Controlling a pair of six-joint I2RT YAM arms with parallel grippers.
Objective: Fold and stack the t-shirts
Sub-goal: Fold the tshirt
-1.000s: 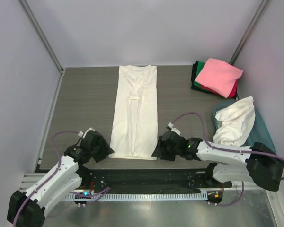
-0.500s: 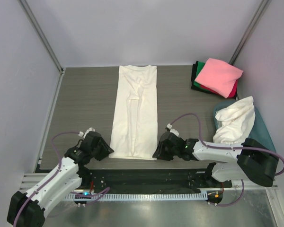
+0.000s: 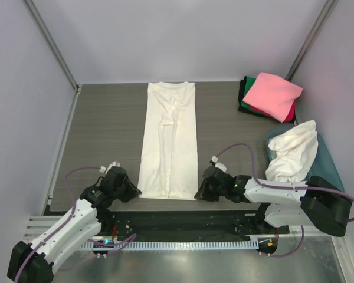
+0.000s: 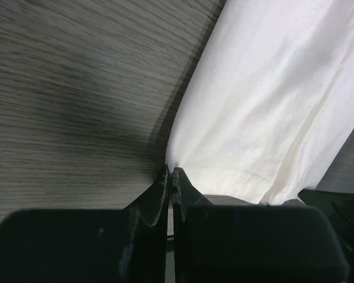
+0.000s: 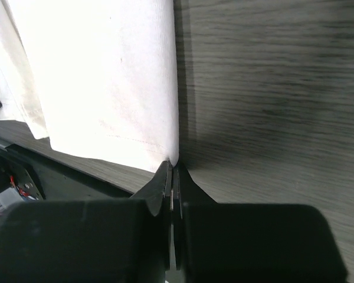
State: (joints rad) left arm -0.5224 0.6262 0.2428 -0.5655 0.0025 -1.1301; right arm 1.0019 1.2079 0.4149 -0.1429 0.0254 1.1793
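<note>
Left hand [image 3: 131,191] and right hand [image 3: 202,192] sit low at the near edge of the counter [image 3: 100,130], each clenched on a near hem corner of the cream-white t-shirt [image 3: 168,138]. In both wrist views the jaws are pressed flat together with their tips just where the cloth corner ends, so each bite looks thin.

That shirt lies as a long narrow strip down the middle of the counter, collar at the far wall and hem at the near edge.

The step appears to be folding the hem up toward the collar. Done well, both corners rise together and level, the hem stays taut between them, and they travel straight along the strip so the sides line up. With so little cloth pinched, a corner could slip out on a fast lift.

Bare counter flanks the strip on both sides. To the right, the teal tub [image 3: 329,165] holds a crumpled white t-shirt [image 3: 292,150] close to the right arm. The folded stack with the pink t-shirt [image 3: 272,94] on top sits well apart in the far right corner.
</note>
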